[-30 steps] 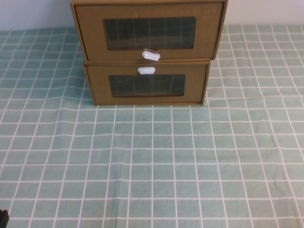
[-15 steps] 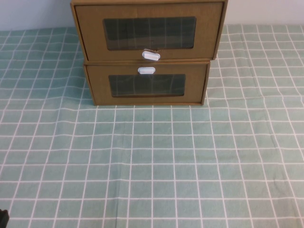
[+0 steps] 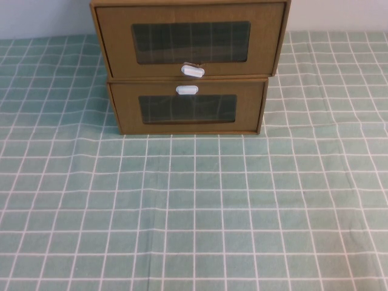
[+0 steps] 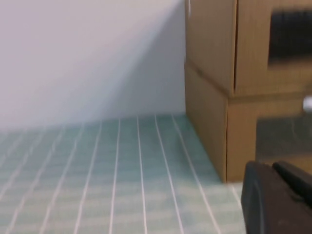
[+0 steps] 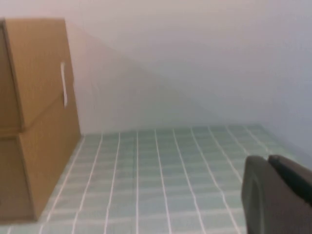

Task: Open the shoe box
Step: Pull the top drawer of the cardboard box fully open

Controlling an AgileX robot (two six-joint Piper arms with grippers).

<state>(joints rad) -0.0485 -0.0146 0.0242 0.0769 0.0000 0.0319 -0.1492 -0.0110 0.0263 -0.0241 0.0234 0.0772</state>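
Two brown shoe boxes stand stacked at the back of the table, both closed. The upper box (image 3: 190,39) and the lower box (image 3: 188,109) each have a dark window and a white handle (image 3: 193,71) (image 3: 187,90). Neither gripper shows in the high view. In the left wrist view my left gripper (image 4: 274,167) is shut and empty, low over the cloth, short of the stack's left corner (image 4: 207,117). In the right wrist view my right gripper (image 5: 268,160) is shut on nothing, away from the stack's right side (image 5: 44,161).
A green checked tablecloth (image 3: 194,206) covers the table in front of the boxes and on both sides. A pale wall (image 5: 195,58) rises just behind the stack.
A small dark piece at the bottom left corner of the high view has slipped out of the picture. The boxes have not moved.
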